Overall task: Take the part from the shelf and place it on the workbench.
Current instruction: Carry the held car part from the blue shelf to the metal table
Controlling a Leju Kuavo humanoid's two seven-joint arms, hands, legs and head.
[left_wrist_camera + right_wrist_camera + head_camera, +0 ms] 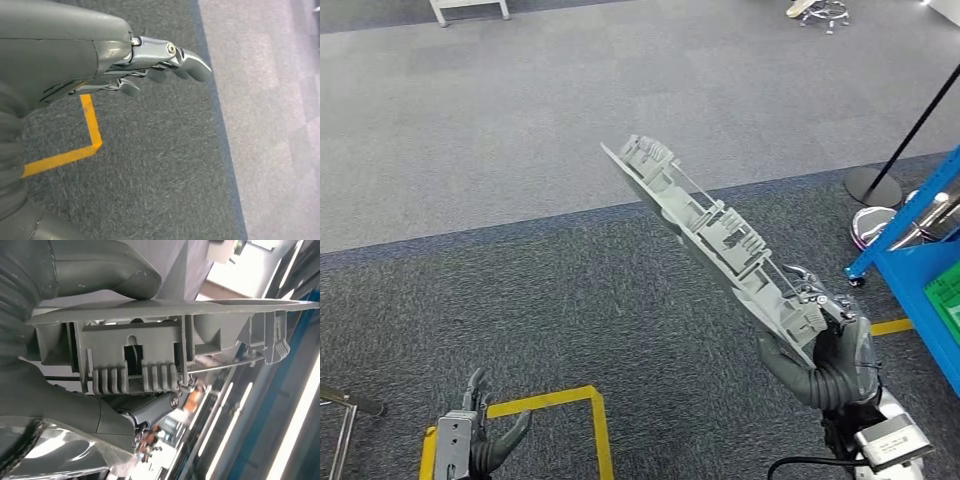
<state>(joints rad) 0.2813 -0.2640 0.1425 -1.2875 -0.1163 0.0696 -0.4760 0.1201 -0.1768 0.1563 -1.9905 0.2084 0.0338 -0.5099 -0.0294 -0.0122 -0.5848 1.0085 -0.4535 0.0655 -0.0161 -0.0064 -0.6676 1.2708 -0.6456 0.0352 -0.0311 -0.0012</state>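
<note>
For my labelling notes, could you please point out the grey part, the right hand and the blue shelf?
grey part point(701, 225): head view, ribbed middle.
right hand point(827, 350): head view, palm.
blue shelf point(916, 275): head view, front edge.

Blue shelf point(916, 250) cut off at frame edge

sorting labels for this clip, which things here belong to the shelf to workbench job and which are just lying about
Job:
- grey part, long and ribbed
- right hand gripping its near end
- left hand, holding nothing
- blue shelf

Lying about:
- yellow floor tape
- black stand base
- stool
</note>
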